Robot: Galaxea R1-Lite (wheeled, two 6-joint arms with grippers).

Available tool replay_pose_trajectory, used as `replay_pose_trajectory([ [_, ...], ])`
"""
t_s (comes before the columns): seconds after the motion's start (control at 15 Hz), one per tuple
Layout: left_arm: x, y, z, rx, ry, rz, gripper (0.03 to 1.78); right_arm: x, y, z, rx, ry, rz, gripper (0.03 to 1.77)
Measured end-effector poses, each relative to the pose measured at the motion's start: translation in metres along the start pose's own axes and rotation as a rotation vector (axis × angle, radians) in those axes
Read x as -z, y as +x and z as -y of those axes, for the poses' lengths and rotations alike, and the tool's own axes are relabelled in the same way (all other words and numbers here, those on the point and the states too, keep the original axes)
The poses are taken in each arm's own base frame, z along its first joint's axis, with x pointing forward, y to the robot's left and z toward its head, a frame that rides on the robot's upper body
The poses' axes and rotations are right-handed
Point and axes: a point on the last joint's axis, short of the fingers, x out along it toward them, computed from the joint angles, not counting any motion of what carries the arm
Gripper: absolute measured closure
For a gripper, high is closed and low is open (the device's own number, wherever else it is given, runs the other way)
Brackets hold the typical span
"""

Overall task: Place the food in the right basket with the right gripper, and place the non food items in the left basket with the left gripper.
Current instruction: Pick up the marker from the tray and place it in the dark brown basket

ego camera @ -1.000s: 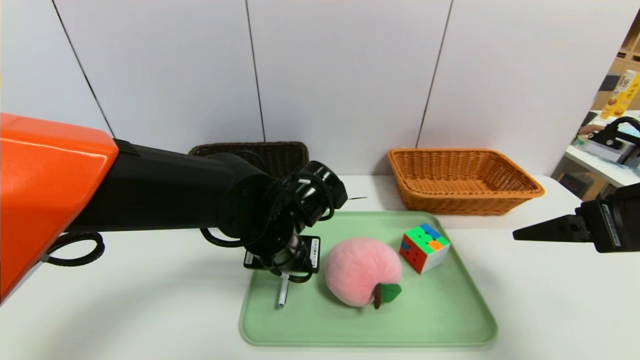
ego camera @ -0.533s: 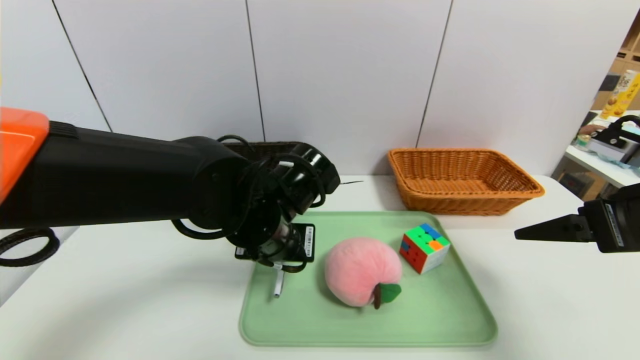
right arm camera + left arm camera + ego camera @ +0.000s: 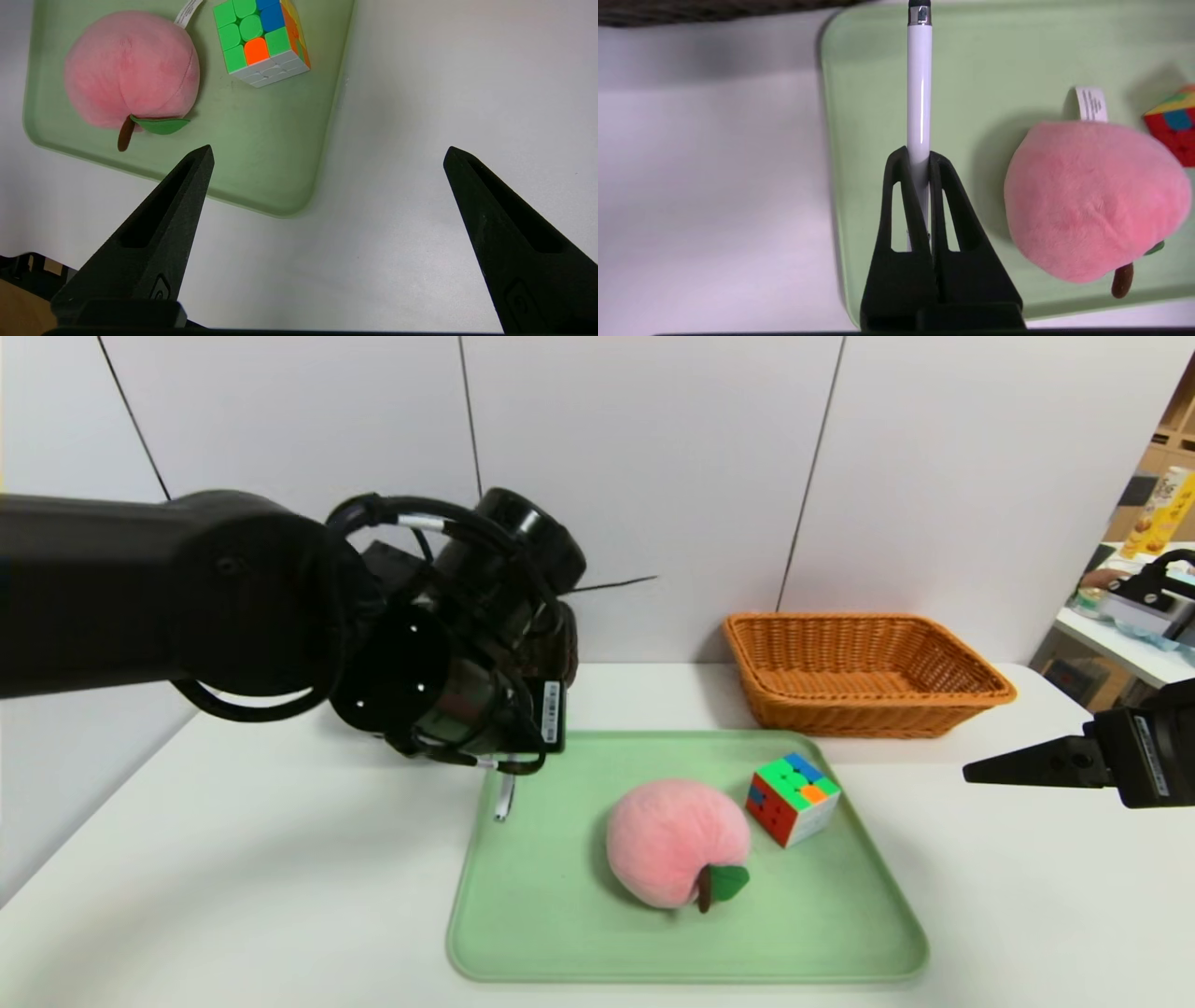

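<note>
Raised from the tray (image 3: 691, 943) since the earlier frame, the pen (image 3: 919, 93) sits clamped in the left gripper (image 3: 919, 156) — pinched on a slim, glossy barrel, so it could twist or slip. Its length might catch the dark basket's rim (image 3: 714, 10) if carried too low. Peach (image 3: 677, 840) and cube (image 3: 794, 798) lie on the tray; the right gripper (image 3: 329, 149), jaws wide apart, waits beside it.

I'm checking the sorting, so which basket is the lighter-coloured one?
The orange-tan wicker basket, behind the tray's right side; the other basket is dark brown.
</note>
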Motion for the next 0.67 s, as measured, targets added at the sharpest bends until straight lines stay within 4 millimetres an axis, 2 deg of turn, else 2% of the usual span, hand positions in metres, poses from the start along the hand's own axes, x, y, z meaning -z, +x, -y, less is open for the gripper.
replay_pose_trajectory([
  [0.33, -0.044, -0.01, -0.033, -0.04, 0.018, 0.119, 1.75, 0.001, 0.0, 0.001, 0.006, 0.005, 0.0, 0.1],
  [0.67, -0.084, -0.017, -0.066, -0.096, 0.14, 0.221, 1.75, 0.002, 0.0, 0.002, 0.009, 0.007, -0.002, 0.1],
])
